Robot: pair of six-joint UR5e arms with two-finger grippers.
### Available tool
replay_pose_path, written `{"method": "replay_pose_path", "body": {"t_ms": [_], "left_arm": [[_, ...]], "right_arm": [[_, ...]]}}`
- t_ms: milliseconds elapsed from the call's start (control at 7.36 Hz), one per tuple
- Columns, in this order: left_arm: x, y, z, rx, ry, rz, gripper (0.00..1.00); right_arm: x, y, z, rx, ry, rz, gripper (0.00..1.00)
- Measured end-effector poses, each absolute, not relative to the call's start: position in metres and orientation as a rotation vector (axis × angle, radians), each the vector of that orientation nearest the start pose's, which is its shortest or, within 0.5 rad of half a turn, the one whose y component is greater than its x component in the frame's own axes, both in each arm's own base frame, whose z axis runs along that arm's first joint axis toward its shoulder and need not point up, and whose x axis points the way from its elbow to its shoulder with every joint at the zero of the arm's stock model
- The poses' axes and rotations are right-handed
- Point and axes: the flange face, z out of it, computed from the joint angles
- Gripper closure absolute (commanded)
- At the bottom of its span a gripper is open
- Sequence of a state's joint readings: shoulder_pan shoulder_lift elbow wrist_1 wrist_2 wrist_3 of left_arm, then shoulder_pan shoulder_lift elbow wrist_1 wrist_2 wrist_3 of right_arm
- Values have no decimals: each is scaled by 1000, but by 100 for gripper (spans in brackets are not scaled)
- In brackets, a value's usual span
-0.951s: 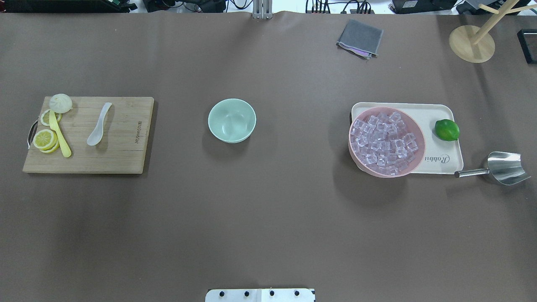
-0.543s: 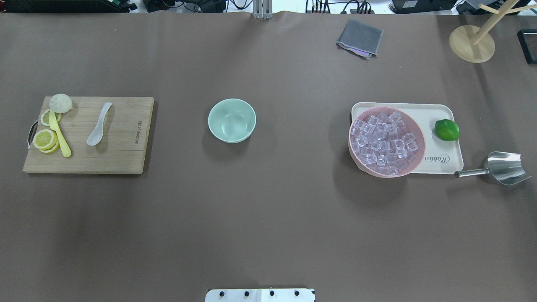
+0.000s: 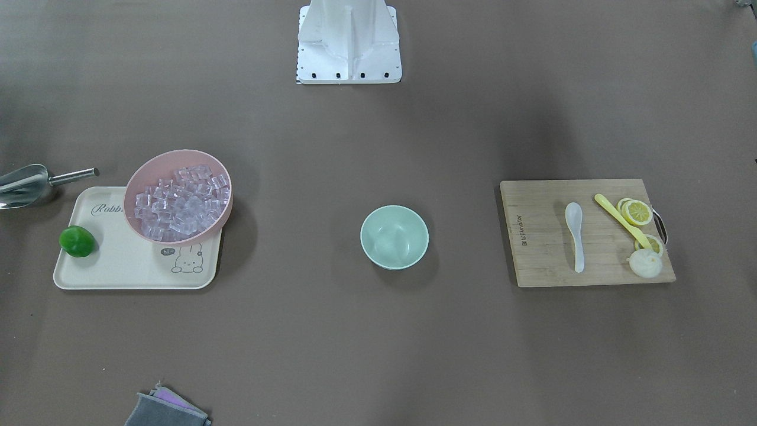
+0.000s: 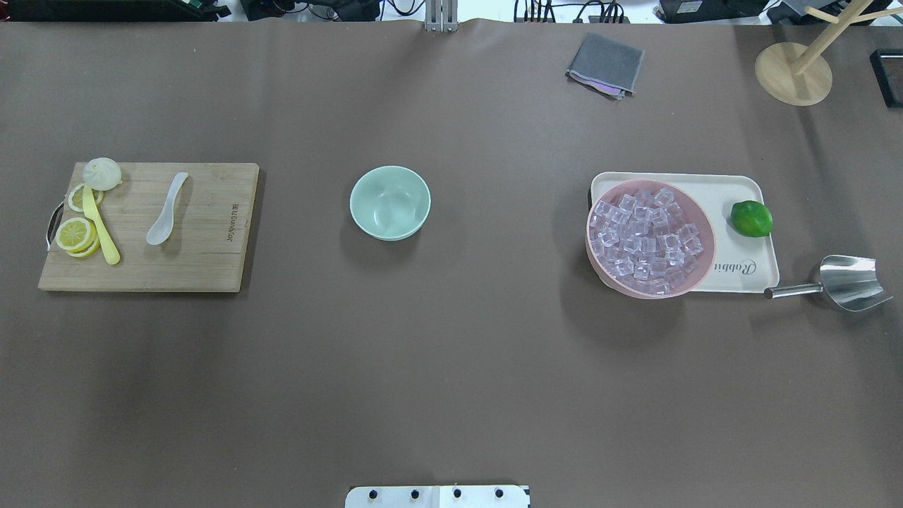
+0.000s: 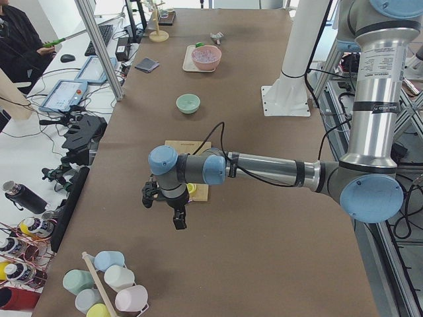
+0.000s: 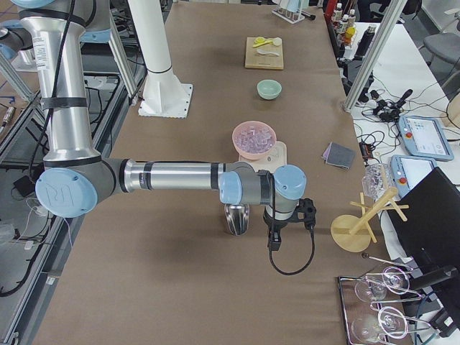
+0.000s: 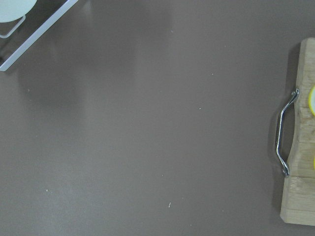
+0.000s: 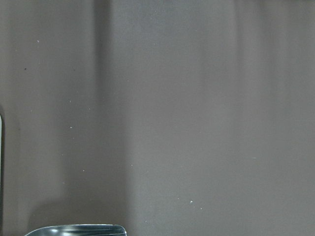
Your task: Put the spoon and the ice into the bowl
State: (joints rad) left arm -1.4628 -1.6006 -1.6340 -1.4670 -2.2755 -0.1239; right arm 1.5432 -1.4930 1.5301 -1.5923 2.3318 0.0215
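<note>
- One white spoon (image 4: 166, 209), lying flat on the single wooden cutting board (image 4: 204, 233) at the left end of the counter (image 4: 451, 367). Its handle points to the far side.
- One mint-green bowl (image 4: 390, 202) sits mid-counter with nothing in it, well apart from both the board and the tray.
- The ice cubes (image 4: 645, 240) are a heap of dozens, too piled up to count. All of them are in the one pink bowl (image 4: 708, 243) over on the right.
- That pink bowl sits on the left part of one cream tray (image 4: 741, 190), hanging over its edge a bit. One lime (image 4: 751, 218) is on the tray's right side.
- One steel scoop (image 4: 850, 282) lies on the counter just right of the tray, handle pointing at it.
- Also on the board: one yellow spoon (image 4: 99, 229), three lemon slices (image 4: 75, 234) as far as I can count (two overlap), and one white bun (image 4: 102, 173).
- Along the far edge there's one grey cloth (image 4: 605, 63) and one wooden stand (image 4: 794, 70).
- The left fingers (image 5: 178, 221) hang over bare counter beyond the board's left end. I can't tell if they're spread or pressed together.
- The right fingers (image 6: 273, 241) hang beside the scoop at the right end. Can't tell their state either.
</note>
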Motion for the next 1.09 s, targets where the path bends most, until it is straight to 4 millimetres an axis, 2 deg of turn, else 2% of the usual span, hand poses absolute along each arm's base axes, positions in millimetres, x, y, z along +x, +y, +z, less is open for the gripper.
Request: {"method": "replay_pose_path", "body": {"t_ms": [1086], "left_arm": [[-12,-515,617,-79,704,-10,1]], "right_arm": [[45,-527,642,-13,-761,-19,0]]}}
